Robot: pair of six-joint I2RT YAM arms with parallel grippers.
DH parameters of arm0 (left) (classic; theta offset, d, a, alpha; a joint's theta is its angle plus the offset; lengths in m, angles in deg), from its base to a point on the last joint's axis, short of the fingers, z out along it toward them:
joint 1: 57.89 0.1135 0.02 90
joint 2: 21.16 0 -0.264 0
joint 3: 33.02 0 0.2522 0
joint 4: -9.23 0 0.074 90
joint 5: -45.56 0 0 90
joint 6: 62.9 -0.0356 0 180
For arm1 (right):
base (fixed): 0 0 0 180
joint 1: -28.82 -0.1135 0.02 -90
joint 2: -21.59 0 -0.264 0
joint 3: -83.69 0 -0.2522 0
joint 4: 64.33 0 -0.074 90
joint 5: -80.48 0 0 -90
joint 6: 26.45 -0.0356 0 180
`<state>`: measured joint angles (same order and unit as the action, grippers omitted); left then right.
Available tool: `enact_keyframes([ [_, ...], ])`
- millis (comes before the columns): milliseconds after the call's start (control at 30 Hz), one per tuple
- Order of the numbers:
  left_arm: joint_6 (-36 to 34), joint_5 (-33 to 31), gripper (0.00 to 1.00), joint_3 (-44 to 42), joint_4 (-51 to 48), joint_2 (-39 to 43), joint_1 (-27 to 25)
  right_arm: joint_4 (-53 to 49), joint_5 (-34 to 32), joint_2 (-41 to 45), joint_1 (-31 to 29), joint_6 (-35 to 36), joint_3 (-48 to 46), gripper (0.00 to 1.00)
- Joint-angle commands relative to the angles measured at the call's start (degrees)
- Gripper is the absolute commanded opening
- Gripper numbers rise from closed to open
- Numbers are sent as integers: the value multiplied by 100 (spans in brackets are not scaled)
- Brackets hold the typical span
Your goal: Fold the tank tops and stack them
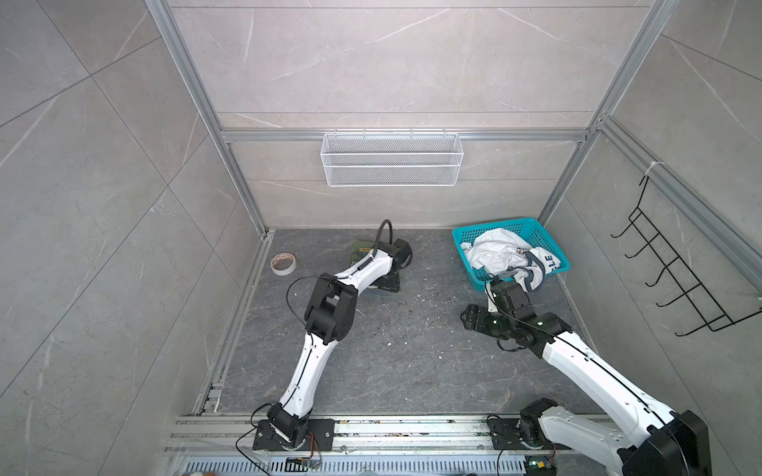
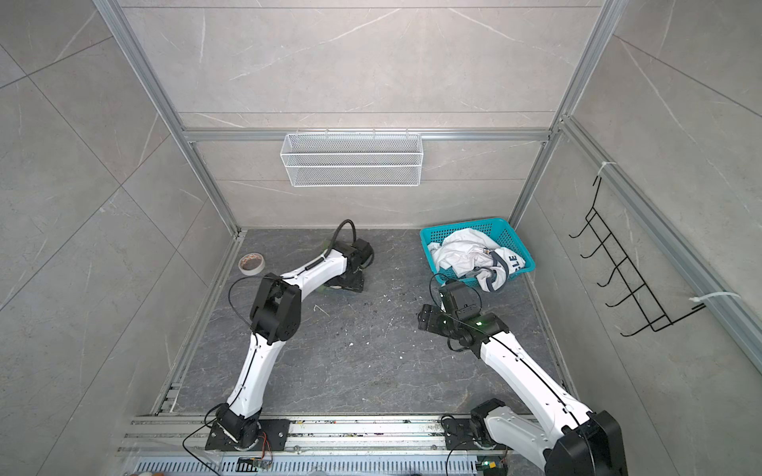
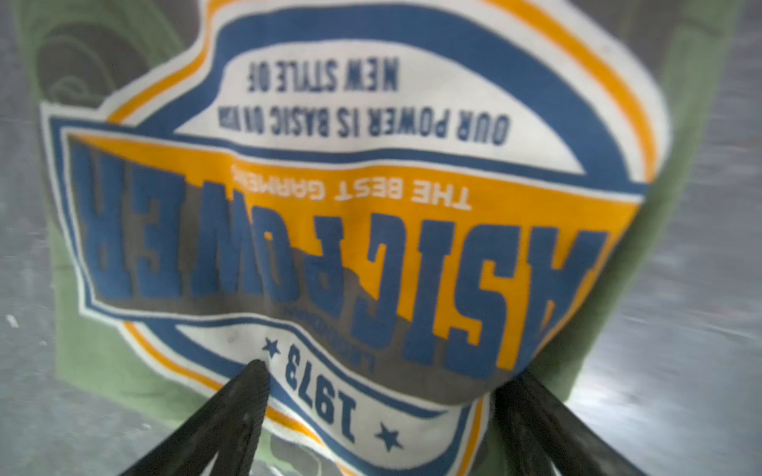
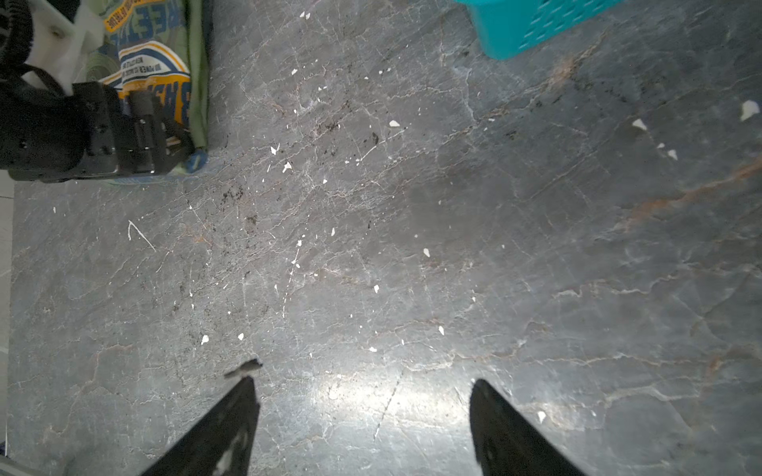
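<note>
Teal basket far right holds white tank top, crumpled, hem over near rim. Olive tank top folded, far centre. Left gripper over its graphic, jaws apart; lift straight, don't drag fold. Right gripper wide apart, empty, near basket: pinch overhanging hem.

Two tank tops: one olive green tank top at eleven o'clock on the tabletop, one white tank top at two o'clock. One teal plastic basket, also at two. One tape roll at ten. One white wire-mesh basket at twelve. One black hook rack at three. Two robot arms: left arm, right arm.
</note>
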<state>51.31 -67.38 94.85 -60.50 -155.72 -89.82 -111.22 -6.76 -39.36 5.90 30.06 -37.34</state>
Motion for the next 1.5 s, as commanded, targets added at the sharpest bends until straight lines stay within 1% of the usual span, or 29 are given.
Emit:
enact_keyframes([
  [0,-463,-287,88,-347,345,472,510,15,-6,74,-27,-80,-13,81],
  [67,-529,-378,88,-460,438,453,788,-23,-7,74,-22,-90,-12,81],
  [233,-643,-253,88,-716,695,455,1398,-69,5,92,-24,-114,-55,81],
  [400,-595,-123,89,-718,790,486,1745,-96,-17,75,-24,-113,-94,81],
  [500,-560,-173,89,-451,589,490,1758,-63,4,40,-26,-128,-124,81],
  [600,-431,-67,90,-229,429,661,1734,-18,10,1,-28,-142,-153,81],
  [700,-417,-121,91,-31,414,839,1610,32,55,-39,-26,-166,-176,81],
  [833,-403,39,91,362,405,711,1588,50,88,-71,-25,-180,-190,81],
  [1000,-548,-69,91,1030,380,150,1544,4,95,-25,-28,-184,-224,81],
  [1033,-551,-178,91,1087,408,-90,1544,-13,94,1,-20,-193,-234,81],
  [1100,-637,-375,91,1103,660,-265,1547,-49,110,77,-26,-213,-268,81],
  [1200,-801,-378,90,1251,885,-572,1574,-131,84,169,-28,-223,-310,81],
  [1367,-845,-378,87,2160,414,-1272,1645,-212,75,259,-29,-251,-395,81],
  [1400,-831,-531,86,2223,377,-1338,1675,-213,71,264,-26,-258,-420,81],
  [1467,-830,-527,84,2185,399,-1351,1753,-213,77,270,-27,-267,-443,81],
])
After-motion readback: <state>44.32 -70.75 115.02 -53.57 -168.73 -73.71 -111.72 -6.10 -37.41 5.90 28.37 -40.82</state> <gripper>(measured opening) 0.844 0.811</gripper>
